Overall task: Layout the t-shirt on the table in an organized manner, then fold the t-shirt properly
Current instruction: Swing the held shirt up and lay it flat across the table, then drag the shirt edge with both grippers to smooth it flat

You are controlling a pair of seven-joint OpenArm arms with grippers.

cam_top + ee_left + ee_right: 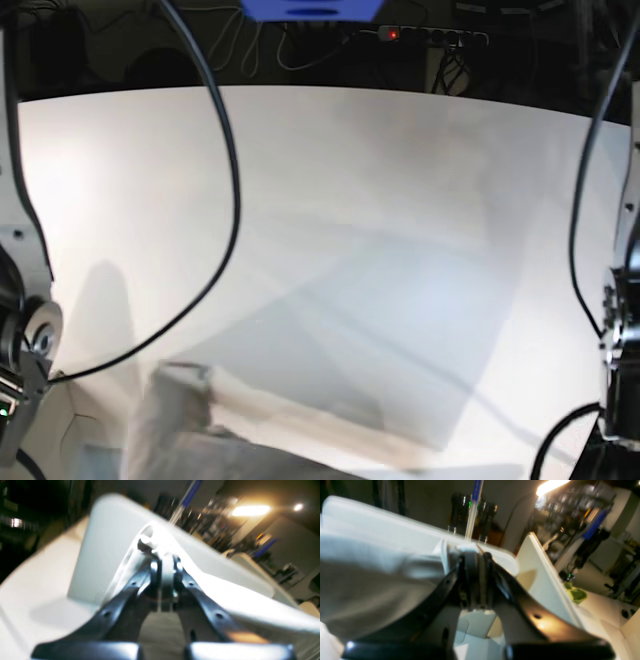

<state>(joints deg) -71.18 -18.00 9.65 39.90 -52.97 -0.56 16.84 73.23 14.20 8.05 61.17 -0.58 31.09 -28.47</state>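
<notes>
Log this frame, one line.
stage: lifting | left tool: shut on shirt | right tool: shut on shirt | shirt: raised off table, unfolded

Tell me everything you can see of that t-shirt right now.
The t-shirt is plain, pale grey-beige, soft-looking cloth with no print. In the base view it sits at the near edge of the white table, lifted and draped, partly cut off by the frame. Both hands pinch it: the left hand is shut on a thin edge, and the right hand is shut on another edge, cloth hanging in loose folds beside it. Blur hides sleeves and collar.
</notes>
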